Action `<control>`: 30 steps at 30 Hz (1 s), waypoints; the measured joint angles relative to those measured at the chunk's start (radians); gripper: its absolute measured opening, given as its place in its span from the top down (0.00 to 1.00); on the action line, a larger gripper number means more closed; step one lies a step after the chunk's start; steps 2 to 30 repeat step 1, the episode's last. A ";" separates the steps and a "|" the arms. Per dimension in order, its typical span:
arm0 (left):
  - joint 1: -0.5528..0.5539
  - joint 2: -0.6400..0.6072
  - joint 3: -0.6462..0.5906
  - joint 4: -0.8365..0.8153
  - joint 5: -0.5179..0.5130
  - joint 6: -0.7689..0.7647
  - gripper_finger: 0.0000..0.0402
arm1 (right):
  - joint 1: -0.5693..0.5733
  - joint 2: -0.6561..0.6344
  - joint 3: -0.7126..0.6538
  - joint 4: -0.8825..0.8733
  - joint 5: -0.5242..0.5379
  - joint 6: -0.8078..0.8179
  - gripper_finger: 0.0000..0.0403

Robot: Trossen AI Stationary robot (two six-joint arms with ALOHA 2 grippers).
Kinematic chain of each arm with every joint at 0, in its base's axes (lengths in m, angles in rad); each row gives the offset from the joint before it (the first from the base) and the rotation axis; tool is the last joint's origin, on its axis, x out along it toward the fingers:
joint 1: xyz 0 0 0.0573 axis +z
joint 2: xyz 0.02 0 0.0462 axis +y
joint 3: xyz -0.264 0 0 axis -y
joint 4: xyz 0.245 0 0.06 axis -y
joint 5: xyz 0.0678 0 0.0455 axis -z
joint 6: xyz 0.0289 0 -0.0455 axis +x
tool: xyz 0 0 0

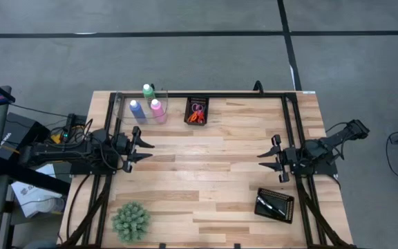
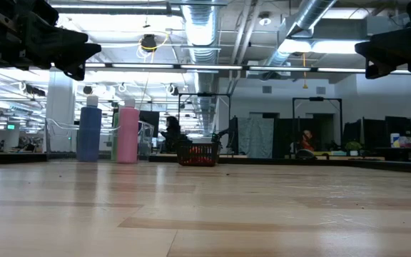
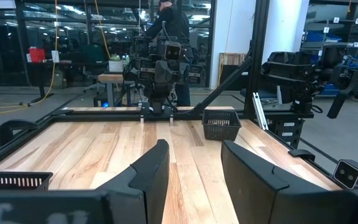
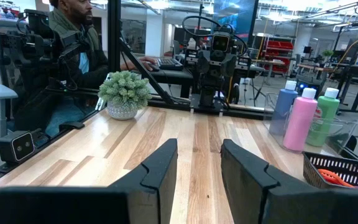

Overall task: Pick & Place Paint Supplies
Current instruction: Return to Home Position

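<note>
Three white-capped bottles, blue (image 1: 136, 109), pink (image 1: 157, 108) and green (image 1: 148, 90), stand upright on their bases at the table's far left, in a clear open container (image 4: 342, 132). To their right, orange and pink-handled scissors (image 1: 197, 115) lie in a black mesh tray (image 1: 197, 102). My left gripper (image 1: 144, 147) hovers open over the table's left side, pointing level toward the right edge. My right gripper (image 1: 264, 158) hovers open at the right side, facing it. Neither has anything between its fingers, as the left wrist view (image 3: 194, 149) and the right wrist view (image 4: 199, 146) both show.
A spiky green plant (image 1: 130, 220) in a pot stands at the near left. A second black mesh tray (image 1: 275, 205) lies at the near right. Black frame bars (image 1: 199, 95) run along the table's far edge and sides. Bare wood lies between the two grippers. A person sits beyond the table's left edge (image 4: 73, 43).
</note>
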 joint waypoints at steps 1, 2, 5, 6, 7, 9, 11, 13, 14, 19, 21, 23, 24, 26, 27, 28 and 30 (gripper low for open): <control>0.000 0.000 0.000 0.000 0.000 0.000 0.65 | 0.000 0.000 0.000 0.000 0.000 0.000 0.73; 0.000 0.000 0.000 0.000 0.000 0.000 0.65 | 0.000 0.000 0.000 0.000 0.000 0.000 0.73; 0.000 0.000 0.000 0.000 0.000 0.000 0.65 | 0.000 0.000 0.000 0.000 0.000 0.000 0.73; 0.000 0.000 0.000 0.000 0.000 0.000 0.65 | 0.000 0.000 0.000 0.000 0.000 0.000 0.73; 0.000 0.000 0.000 0.000 0.000 0.000 0.65 | 0.000 0.000 0.000 0.000 0.000 0.000 0.73; 0.000 0.000 0.000 0.000 0.000 0.000 0.65 | 0.000 0.000 0.000 0.000 0.000 0.000 0.73; 0.000 0.000 0.000 0.000 0.000 0.000 0.65 | 0.000 0.000 0.000 0.000 0.000 0.000 0.73; 0.000 0.000 0.000 0.000 0.000 0.000 0.65 | 0.000 0.000 0.000 0.000 0.000 0.000 0.73; 0.000 0.000 0.000 0.000 0.000 0.000 0.65 | 0.000 0.000 0.000 0.000 0.000 0.000 0.73; 0.000 0.000 0.000 0.000 0.000 0.000 0.65 | 0.000 0.000 0.000 0.000 0.000 0.000 0.73; 0.000 0.000 0.000 0.000 0.000 0.000 0.65 | 0.000 0.000 0.000 0.000 0.000 0.000 0.73; 0.000 0.000 0.000 0.000 0.000 0.000 0.65 | 0.000 0.000 0.000 0.000 0.000 0.000 0.73; 0.000 0.000 0.000 0.000 0.000 0.000 0.65 | 0.000 0.000 0.000 0.000 0.000 0.000 0.73; 0.000 0.000 0.000 0.000 0.000 0.000 0.65 | 0.000 0.000 0.000 0.000 0.000 0.000 0.73; 0.000 0.000 0.000 0.000 0.000 0.000 0.65 | 0.000 0.000 0.000 0.000 0.000 0.000 0.73; 0.000 0.000 0.000 0.000 0.000 0.000 0.65 | 0.000 0.000 0.000 0.000 0.000 0.000 0.73; 0.000 0.000 0.000 0.000 0.000 0.000 0.65 | 0.000 0.000 0.000 0.000 0.000 0.000 0.73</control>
